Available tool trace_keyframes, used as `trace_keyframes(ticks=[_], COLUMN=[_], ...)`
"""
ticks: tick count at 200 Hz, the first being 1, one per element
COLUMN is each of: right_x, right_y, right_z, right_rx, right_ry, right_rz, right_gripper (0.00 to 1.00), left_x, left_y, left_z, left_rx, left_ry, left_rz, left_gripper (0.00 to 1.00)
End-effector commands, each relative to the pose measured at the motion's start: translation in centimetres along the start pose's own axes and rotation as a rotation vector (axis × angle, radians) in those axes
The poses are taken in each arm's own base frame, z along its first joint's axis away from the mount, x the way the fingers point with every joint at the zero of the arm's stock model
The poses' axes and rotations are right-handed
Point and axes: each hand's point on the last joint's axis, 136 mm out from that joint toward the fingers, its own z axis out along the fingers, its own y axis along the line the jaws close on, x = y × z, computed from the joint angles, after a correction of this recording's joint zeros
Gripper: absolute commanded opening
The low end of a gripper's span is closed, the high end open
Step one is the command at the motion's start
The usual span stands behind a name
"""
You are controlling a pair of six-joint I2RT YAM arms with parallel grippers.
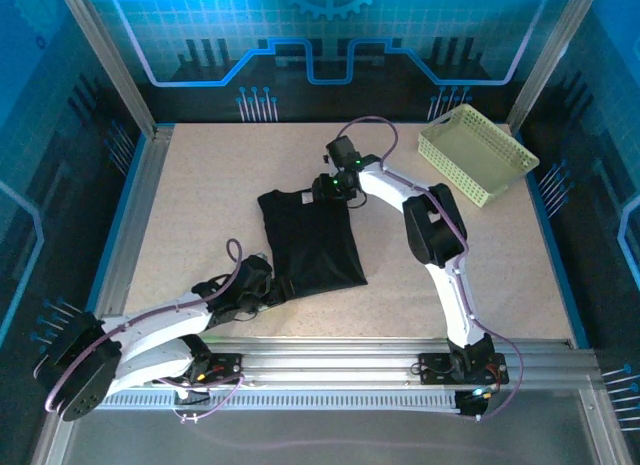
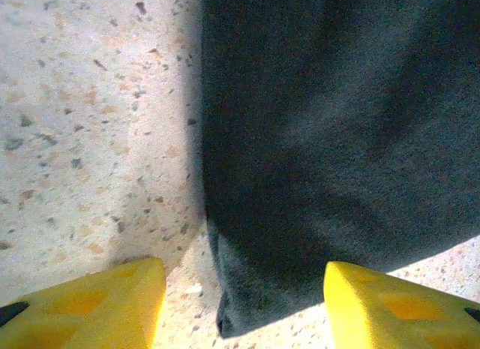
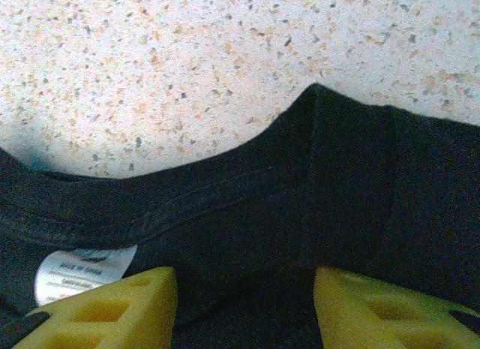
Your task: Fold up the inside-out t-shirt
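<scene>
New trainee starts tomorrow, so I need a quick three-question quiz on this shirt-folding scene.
1. True or false: the t-shirt lies inside the basket.
2. Which tool is at the neck tag? A) left tool B) right tool
3. Fill in: the left tool's fingers stand ____ on either side of the t-shirt's corner.
Key: 1 false; 2 B; 3 open.

Open tabletop (image 1: 200, 185) surrounds the t-shirt (image 1: 310, 240); the basket (image 1: 452, 173) sits well apart, far right corner
</scene>
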Motion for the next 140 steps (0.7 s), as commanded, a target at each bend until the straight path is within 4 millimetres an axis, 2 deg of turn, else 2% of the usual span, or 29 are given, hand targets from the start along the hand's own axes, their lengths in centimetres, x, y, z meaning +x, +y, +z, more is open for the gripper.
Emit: trace_keyframes(ticks=[1,26,38,50,73,102,119,140], right_x=[-2.3,-1.5,-0.8,-0.2,0.3,-0.1,-0.7,-1.3], right_y=[2.1,1.9,0.6,-1.0,-3.1,-3.9,-4.0,-4.1], right_z=[-5.4,-8.6,-9.5,-9.9,-9.4,-7.8,-6.8,-5.4], right_rx=[-0.036,-0.002,0.046,0.090,0.111,0.117,0.121,0.124], right_ry=[-0.067,-0.095,-0.099,-0.097,-0.077,-0.058,-0.052,-0.043], right_rz=[-0.077,-0.092,-0.076,-0.057,-0.039,-0.049,-0.044,-0.034], right_gripper=[0.55,0.58,0.59,0.60,0.63,0.68,0.68,0.70], left_x=[-1.1,-4.0,-6.0,-8.5,-14.3,-20.4,-22.3,-23.3], left_y=[-1.2,-4.1,-4.6,-4.2,-2.8,-2.3,-1.7,-1.0], left_z=[-1.4,-2.6,-2.8,-2.8,-3.0,-1.8,-0.2,1.6], left_rx=[-0.005,0.033,0.021,-0.008,-0.054,-0.073,-0.092,-0.126], left_ry=[-0.025,-0.102,-0.135,-0.164,-0.226,-0.231,-0.214,-0.186], left_rz=[0.050,0.079,0.064,0.022,-0.074,-0.115,-0.146,-0.178], left_gripper=[0.59,0.59,0.60,0.60,0.67,0.71,0.74,0.78])
